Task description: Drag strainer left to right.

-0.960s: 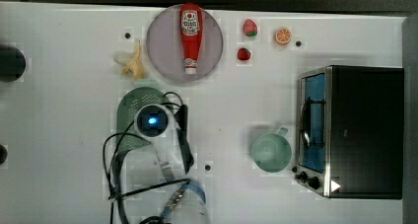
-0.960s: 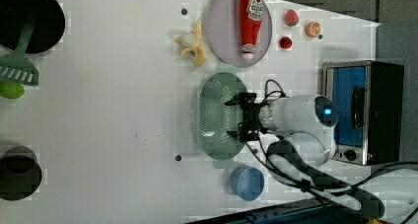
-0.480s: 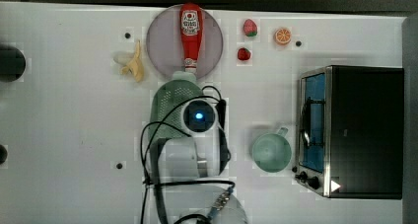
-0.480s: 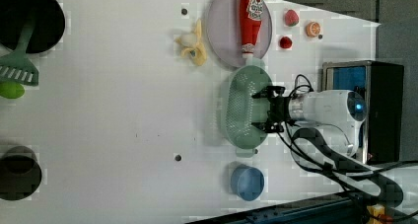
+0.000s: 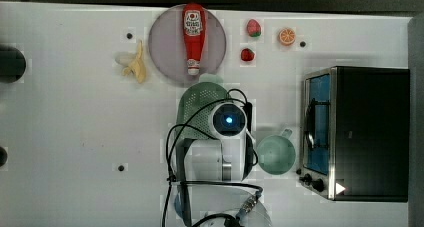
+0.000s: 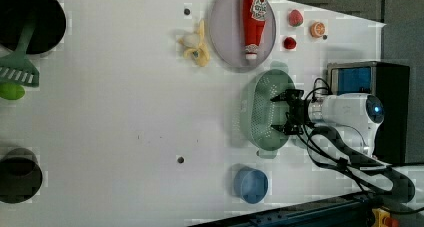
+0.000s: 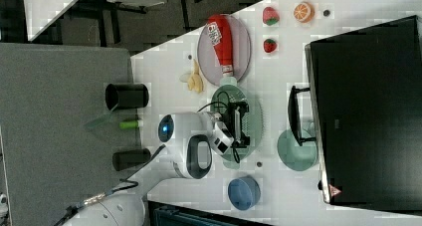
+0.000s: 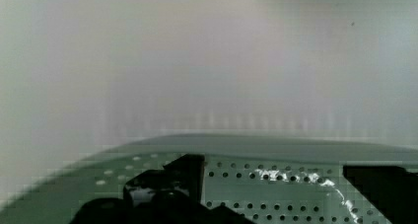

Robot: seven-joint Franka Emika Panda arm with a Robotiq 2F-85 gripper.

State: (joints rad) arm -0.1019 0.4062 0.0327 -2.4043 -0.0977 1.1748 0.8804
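Since the earlier frames, the strainer (image 5: 197,109) has been carried across the worktop (image 5: 75,137) from the middle towards the top view's right, the arm travelling with it. It is now found just below the grey-lilac plate (image 5: 167,47) in the top view, its end tab nearly touching the plate's rim, with the green cup (image 5: 275,154) near its right flank and the oven (image 5: 367,132) beyond.

The gripper (image 6: 285,112) is seen in the left view with its fingers spread wide, both tips planted inside the bowl of the strainer, one finger (image 6: 281,96) close against the wall. Nothing is pinched; the strainer is being pushed from within, it is judged.

For the drag to be done well, the fingers should be kept low against the inner wall so the rim is not ridden over. Travel should be kept straight and slow, and the cup should be watched, as little room is left on that side. The ketchup bottle (image 5: 193,37) on the plate should be left undisturbed.
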